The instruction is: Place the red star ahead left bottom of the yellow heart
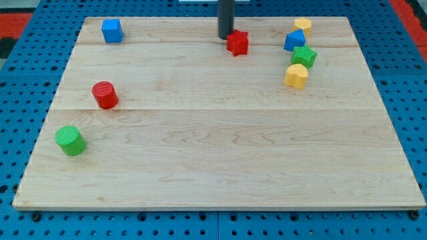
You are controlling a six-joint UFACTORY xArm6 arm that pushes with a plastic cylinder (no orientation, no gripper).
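The red star lies near the view's top centre of the wooden board. My tip is right beside the star, at its left edge, seemingly touching it. The yellow heart lies at the view's upper right, well to the right of the star and a little lower.
A green star-like block, a blue block and a yellow block stack closely above the yellow heart. A blue cube is at top left. A red cylinder and a green cylinder are at left.
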